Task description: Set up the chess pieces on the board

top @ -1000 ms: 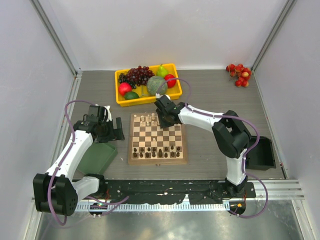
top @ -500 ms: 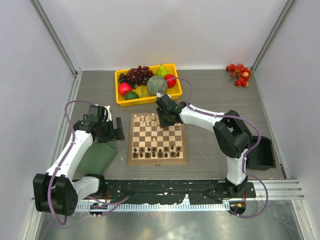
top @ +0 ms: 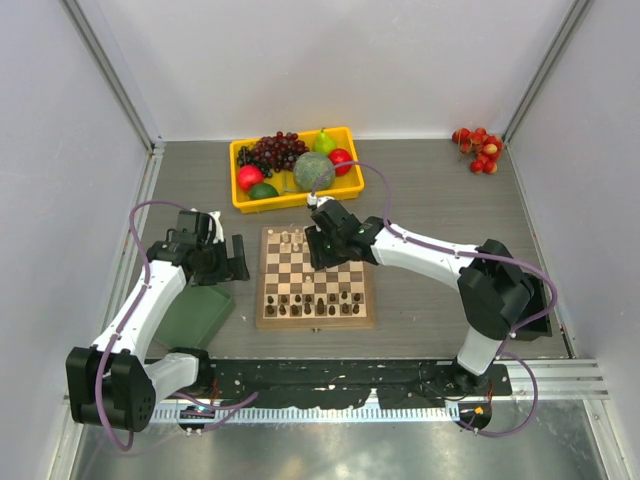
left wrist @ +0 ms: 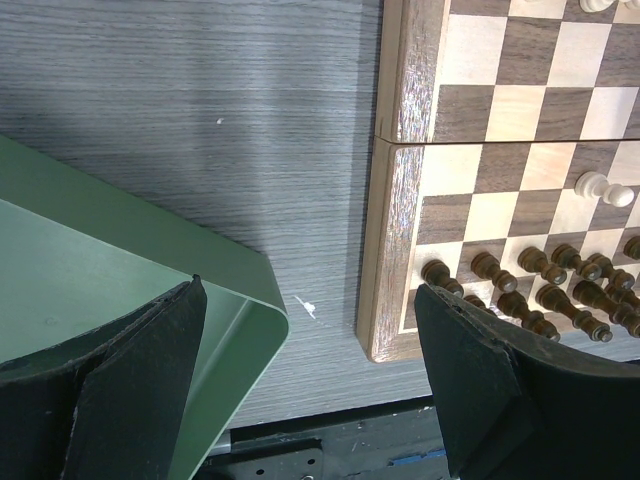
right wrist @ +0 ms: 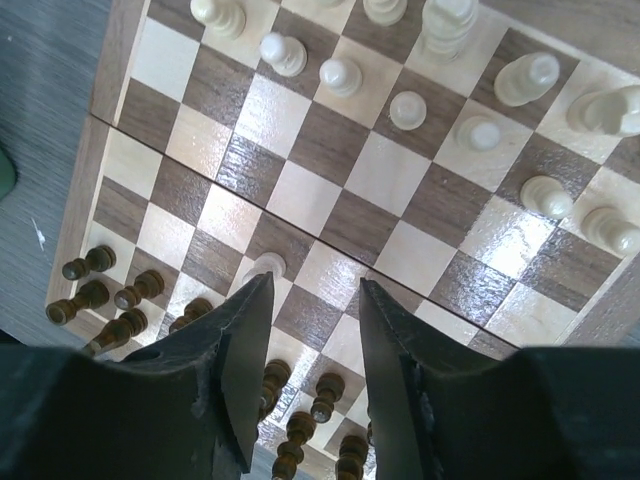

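Right gripper [right wrist: 313, 283] above board [top: 316, 323], fruit-filled yellow tray [top: 300, 201] beyond

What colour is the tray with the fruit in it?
Yellow tray, best seen from the top external camera.

Robot lab cell: white panel walls [top: 330, 60], grey table [top: 420, 200], left arm [top: 150, 295], right arm [top: 420, 255] bolted on metal rail [top: 560, 375].

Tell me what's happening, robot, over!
Left gripper open beside the board. Right gripper open above it, both empty. Dark pieces near side, pale pieces far side, one pale stray. Nothing blocking.
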{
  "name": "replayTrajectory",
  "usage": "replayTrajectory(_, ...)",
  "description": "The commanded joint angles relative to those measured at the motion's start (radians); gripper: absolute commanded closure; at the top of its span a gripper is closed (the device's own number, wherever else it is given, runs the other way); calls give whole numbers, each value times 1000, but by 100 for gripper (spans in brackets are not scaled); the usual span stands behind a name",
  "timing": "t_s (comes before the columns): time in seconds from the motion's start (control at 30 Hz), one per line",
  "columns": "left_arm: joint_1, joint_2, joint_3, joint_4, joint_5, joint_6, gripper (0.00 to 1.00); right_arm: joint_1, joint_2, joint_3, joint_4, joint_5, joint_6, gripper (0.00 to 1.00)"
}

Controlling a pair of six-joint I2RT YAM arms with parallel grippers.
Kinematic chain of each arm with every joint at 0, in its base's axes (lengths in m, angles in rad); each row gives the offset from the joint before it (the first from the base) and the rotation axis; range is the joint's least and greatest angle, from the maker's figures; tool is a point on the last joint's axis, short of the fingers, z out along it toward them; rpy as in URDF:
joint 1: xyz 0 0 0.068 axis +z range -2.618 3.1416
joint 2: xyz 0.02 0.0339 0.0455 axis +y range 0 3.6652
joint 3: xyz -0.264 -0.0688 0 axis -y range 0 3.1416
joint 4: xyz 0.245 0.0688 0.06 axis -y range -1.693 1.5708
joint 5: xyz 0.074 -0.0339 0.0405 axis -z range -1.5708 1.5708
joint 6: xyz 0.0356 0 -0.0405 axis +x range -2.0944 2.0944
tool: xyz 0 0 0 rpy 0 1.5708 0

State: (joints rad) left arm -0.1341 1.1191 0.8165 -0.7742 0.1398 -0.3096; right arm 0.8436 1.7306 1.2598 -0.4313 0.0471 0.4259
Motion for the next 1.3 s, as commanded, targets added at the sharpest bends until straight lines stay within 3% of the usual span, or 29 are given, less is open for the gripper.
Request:
replayTrajectory(0.0, 5, -5, 15, 29, 17, 4, 8, 21, -39, -17, 12, -19, 17, 53)
replayTrajectory(0.4, 5, -16, 12, 27, 9, 4, 8, 107, 43, 42, 2, -20, 31, 50)
replayTrajectory(0.83, 5, -24, 12, 27, 9, 4, 8, 109, 116, 104, -24, 27, 19, 59)
replayTrajectory(0.93, 5, -22, 12, 27, 11, 4, 8, 109, 124, 115, -27, 19, 14, 70)
replayTrajectory(1.17, 4, -19, 12, 26, 11, 4, 8, 109, 127, 110, -46, 22, 13, 67)
replayTrajectory(1.27, 4, -18, 13, 27, 12, 4, 8, 109, 127, 110, -47, 23, 14, 70)
